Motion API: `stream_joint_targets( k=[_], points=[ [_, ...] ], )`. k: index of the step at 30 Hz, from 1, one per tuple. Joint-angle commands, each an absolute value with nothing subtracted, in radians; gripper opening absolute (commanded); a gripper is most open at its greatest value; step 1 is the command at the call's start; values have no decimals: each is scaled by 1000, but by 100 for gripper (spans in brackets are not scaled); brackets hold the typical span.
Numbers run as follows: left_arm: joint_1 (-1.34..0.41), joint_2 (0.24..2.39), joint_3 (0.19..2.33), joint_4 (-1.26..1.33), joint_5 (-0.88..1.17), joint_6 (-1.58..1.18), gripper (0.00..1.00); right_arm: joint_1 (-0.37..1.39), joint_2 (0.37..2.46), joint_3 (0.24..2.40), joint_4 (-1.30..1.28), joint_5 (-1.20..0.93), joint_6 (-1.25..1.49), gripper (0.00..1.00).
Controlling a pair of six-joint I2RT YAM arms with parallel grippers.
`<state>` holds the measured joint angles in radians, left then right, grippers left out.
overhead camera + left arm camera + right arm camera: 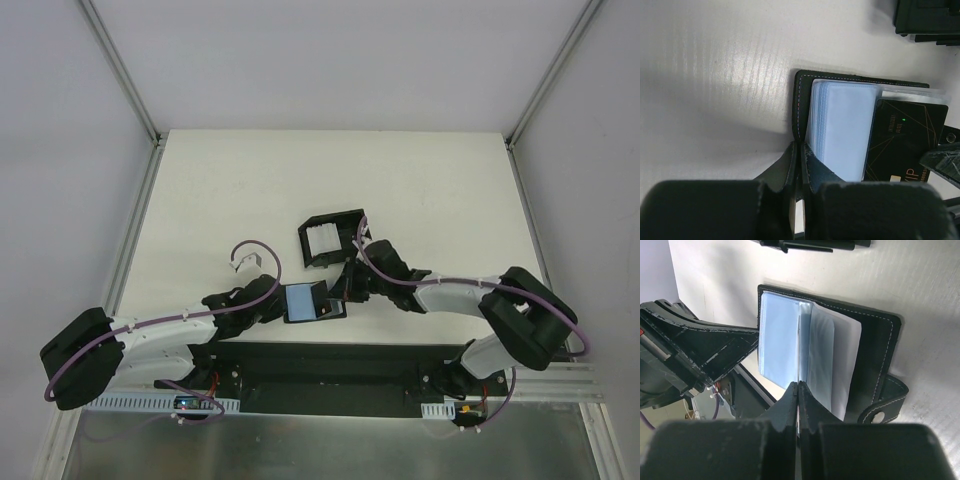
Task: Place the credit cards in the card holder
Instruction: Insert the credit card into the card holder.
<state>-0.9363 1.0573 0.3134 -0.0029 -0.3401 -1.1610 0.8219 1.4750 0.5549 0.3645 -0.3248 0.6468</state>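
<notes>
The card holder [302, 302] lies open at the table's near edge, with bluish-grey sleeves [840, 125] fanned inside. My left gripper [283, 303] is shut on its left cover edge [799, 100]. My right gripper [338, 300] is shut on a thin leaf standing on edge in the middle of the sleeves [798, 385]. The snap tab [885, 407] hangs off the right cover [877, 340]. A black card marked VIP [905, 140] shows on the holder's right side. The pale credit cards [322, 238] stand in the black box [345, 222] just behind.
The black open-topped box also shows at the top of the left wrist view [927, 20], close to the wallet. A white tag [243, 263] hangs on the left arm's cable. The black mounting rail [320, 370] runs along the near edge.
</notes>
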Motion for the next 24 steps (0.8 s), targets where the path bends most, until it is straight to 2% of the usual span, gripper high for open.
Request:
stream_joint_targets(
  k=[1,15,24],
  points=[
    [-937,1058,296,-29,-330,-1158,0,827,1505,538,465,-347,672,0],
    [-939,1081,302,-21,-316,-1152,0,824,1597,528,564,-368,703,0],
    [-939,1078,301,-20,-314,-1149,0,818,1577,528,569,-298,696,0]
  ],
)
